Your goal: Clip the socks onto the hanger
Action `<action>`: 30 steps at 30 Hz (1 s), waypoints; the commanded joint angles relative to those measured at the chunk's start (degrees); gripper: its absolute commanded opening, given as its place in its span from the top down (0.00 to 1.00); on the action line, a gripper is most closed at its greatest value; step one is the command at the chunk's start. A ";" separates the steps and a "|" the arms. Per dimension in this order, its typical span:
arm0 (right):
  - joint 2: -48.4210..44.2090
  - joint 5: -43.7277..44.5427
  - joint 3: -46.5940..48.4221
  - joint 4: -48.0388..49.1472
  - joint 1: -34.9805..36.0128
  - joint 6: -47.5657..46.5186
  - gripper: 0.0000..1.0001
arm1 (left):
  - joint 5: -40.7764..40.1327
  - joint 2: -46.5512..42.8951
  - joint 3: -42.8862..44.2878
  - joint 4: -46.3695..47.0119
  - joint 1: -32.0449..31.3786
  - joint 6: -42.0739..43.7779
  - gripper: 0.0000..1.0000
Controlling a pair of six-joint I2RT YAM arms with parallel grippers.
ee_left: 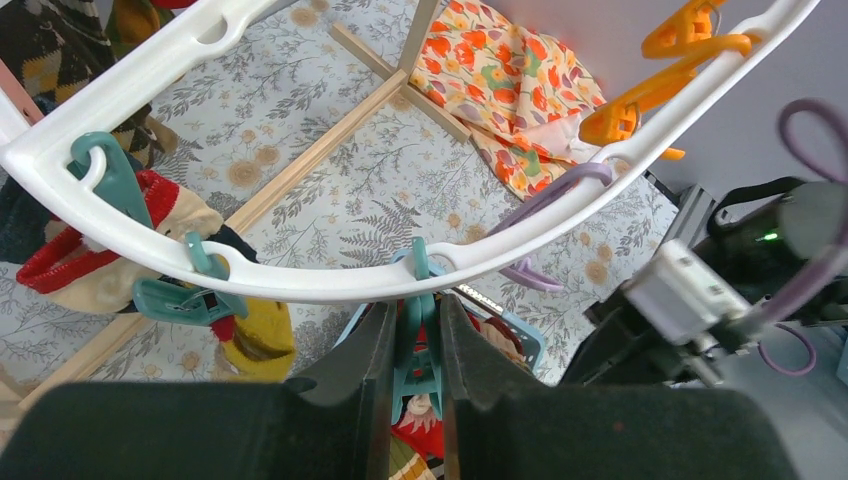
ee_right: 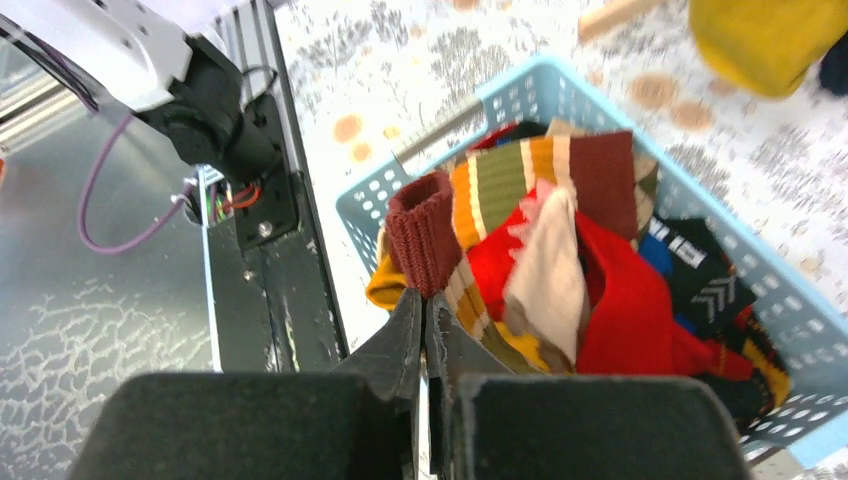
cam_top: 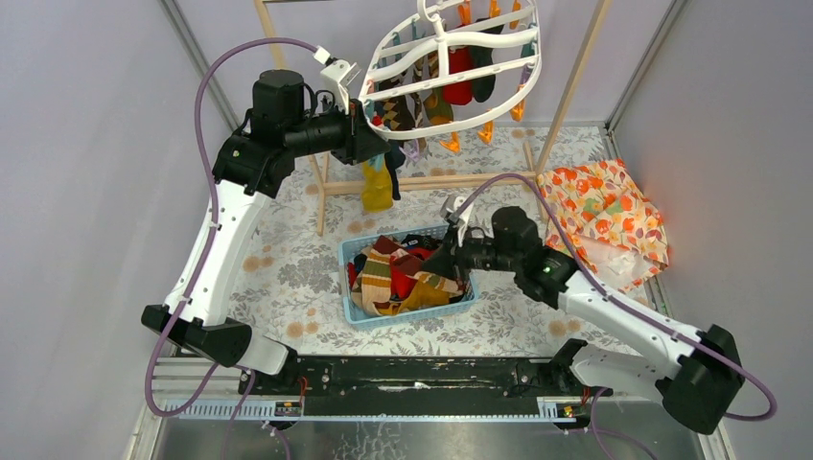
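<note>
On my overhead view the floral bench [cam_top: 288, 278] fills the middle. The white hanger [ee_left: 330, 285] hangs at top centre, with several socks [cam_top: 460, 77] already clipped on. An orange flowered cloth [cam_top: 604, 216] lies at right. The blue basket [ee_right: 520, 90] sits at centre, heaped with loose socks [cam_top: 403, 278]. My left gripper [ee_left: 417, 312], upper left of centre, is clamped on a teal clip [ee_left: 420, 375] under the hanger rim. My right gripper [ee_right: 427, 305], in the basket, is pinched on a striped sock [ee_right: 425, 235] with a maroon cuff.
</note>
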 commanded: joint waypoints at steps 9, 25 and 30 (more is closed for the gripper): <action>-6.24 -2.27 0.93 5.05 -1.44 7.54 1.00 | 2.58 -0.34 1.37 -1.81 0.32 1.04 0.98; -7.74 -5.96 7.42 18.46 -2.56 23.49 1.00 | 3.07 -1.30 1.24 -1.80 0.35 0.67 0.98; -7.63 -4.80 4.37 24.02 -2.57 27.09 1.00 | 3.23 -1.52 1.15 -1.81 0.32 0.56 0.98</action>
